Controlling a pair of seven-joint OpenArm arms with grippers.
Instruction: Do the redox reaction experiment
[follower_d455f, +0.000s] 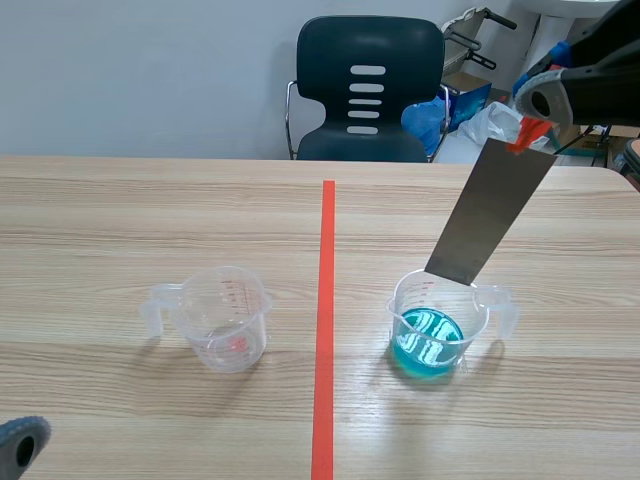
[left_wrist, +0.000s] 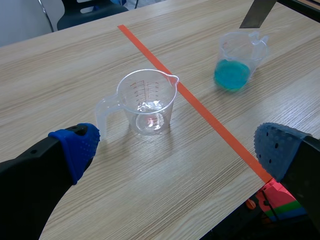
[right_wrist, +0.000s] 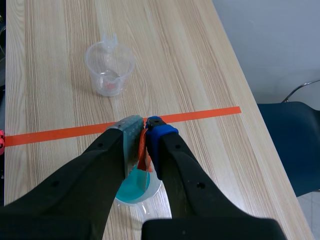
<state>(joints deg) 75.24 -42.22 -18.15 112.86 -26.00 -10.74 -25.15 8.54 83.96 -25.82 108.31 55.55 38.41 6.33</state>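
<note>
The right gripper (right_wrist: 145, 134) clamps a metal strip (follower_d455f: 490, 210) by its orange-taped end, tip poised above the measuring cup of blue solution (follower_d455f: 428, 342), seemingly undipped; the left gripper (left_wrist: 177, 147) gapes near the empty measuring cup (left_wrist: 147, 102).

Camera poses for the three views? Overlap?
Scene view: between the arms, facing across the table; shows the right tool holding a metal strip over the blue-liquid cup, plus a tip of the left tool.
Left wrist view: on the left arm, looking down past its open fingers at the empty cup.
Right wrist view: on the right arm, looking down past fingers shut on the strip into that cup.
Shared: both cups, in all three.
</note>
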